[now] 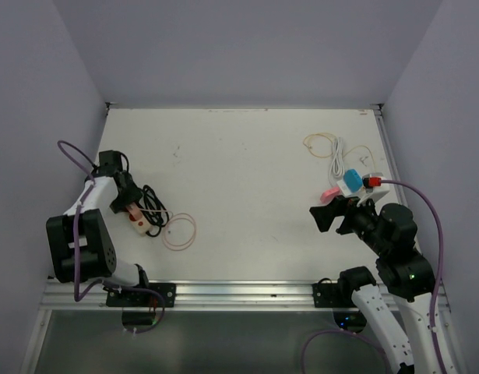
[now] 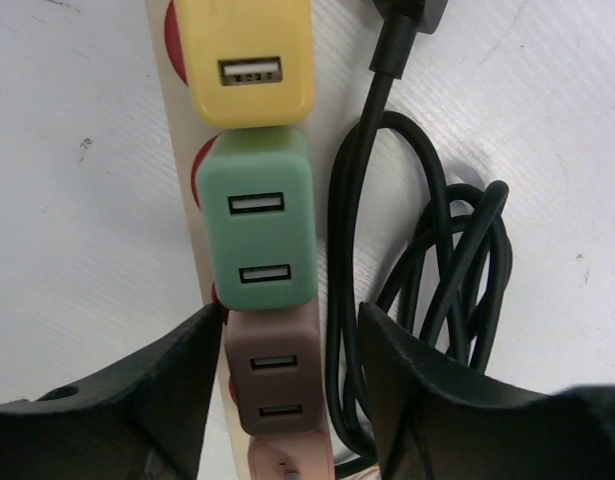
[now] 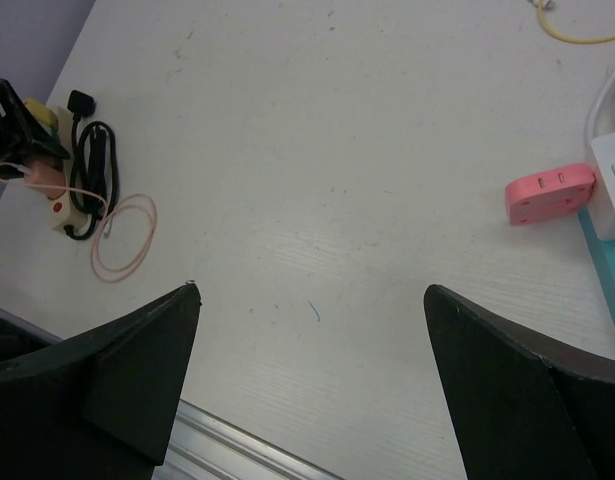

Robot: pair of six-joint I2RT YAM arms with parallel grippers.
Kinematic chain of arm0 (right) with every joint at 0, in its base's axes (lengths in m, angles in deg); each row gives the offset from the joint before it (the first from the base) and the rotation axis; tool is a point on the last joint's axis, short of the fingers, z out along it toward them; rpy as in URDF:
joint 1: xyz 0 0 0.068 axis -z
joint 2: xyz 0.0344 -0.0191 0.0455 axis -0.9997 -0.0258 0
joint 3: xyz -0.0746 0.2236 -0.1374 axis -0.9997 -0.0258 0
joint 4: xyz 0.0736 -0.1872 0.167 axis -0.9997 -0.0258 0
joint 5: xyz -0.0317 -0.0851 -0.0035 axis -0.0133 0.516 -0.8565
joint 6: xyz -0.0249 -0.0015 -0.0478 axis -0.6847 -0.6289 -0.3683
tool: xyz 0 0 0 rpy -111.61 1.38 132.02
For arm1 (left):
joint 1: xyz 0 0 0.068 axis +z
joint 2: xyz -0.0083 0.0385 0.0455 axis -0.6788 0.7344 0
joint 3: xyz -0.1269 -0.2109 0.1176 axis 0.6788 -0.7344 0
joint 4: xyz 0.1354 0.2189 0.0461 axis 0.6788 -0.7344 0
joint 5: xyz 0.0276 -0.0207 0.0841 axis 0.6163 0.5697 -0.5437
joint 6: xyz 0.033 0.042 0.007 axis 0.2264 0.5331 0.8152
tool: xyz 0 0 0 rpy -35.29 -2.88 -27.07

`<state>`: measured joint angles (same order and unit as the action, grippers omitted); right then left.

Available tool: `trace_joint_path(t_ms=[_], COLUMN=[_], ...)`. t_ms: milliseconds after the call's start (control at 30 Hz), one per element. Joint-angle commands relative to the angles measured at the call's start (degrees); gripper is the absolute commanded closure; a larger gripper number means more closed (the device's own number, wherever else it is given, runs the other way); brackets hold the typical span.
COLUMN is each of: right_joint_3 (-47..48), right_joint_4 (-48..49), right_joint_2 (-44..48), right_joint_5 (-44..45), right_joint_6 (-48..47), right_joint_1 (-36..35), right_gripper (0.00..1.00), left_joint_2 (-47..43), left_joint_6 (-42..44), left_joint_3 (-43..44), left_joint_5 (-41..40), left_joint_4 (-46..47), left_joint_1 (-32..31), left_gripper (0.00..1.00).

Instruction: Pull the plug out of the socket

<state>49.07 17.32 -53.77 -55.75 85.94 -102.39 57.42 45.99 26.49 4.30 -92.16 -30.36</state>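
From above, the left hand (image 1: 134, 204) hangs over the power strip (image 1: 138, 224), which lies on the surface (image 1: 247, 179) with its black cord (image 1: 155, 209) coiled just beside it. The right hand (image 1: 326, 216) stands well apart from the strip, probably parked out of the way.

At the left wrist, a yellow plug (image 2: 249, 60), a green plug (image 2: 262, 230) and a brown plug (image 2: 275, 375) sit in a row on the strip. The fingers (image 2: 177, 385) straddle the brown plug, half narrowed. One seems to touch it, and a strand of cord lies against the other. I cannot tell whether they grip. Flanking the plug's sides suits a straight pull away from the strip.

At the right wrist, the jaws are wide and hold nothing, with the strip far off.
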Motion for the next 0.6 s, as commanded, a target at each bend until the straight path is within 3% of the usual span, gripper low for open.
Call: trace_joint_path(t_ms=[0, 167, 567], right_joint_3=[-0.3, -0.3, -0.1], right_joint_4=[2.4, 2.3, 2.1], right_joint_2=[0.4, 0.4, 0.4], right_joint_5=[0.9, 1.0, 1.5], right_joint_6=[-0.9, -1.0, -1.2], right_joint_1=[-0.3, -0.3, -0.3], right_gripper=[0.01, 0.01, 0.01], left_joint_2=[-1.4, -2.7, -2.0], left_joint_6=[0.3, -1.1, -9.8], left_joint_3=[-0.3, -0.7, 3.5], left_joint_5=[5.6, 6.7, 9.1], left_joint_4=[4.2, 4.1, 5.5], left_joint_1=[0.2, -2.9, -19.0], left_gripper=[0.43, 0.52, 0.55])
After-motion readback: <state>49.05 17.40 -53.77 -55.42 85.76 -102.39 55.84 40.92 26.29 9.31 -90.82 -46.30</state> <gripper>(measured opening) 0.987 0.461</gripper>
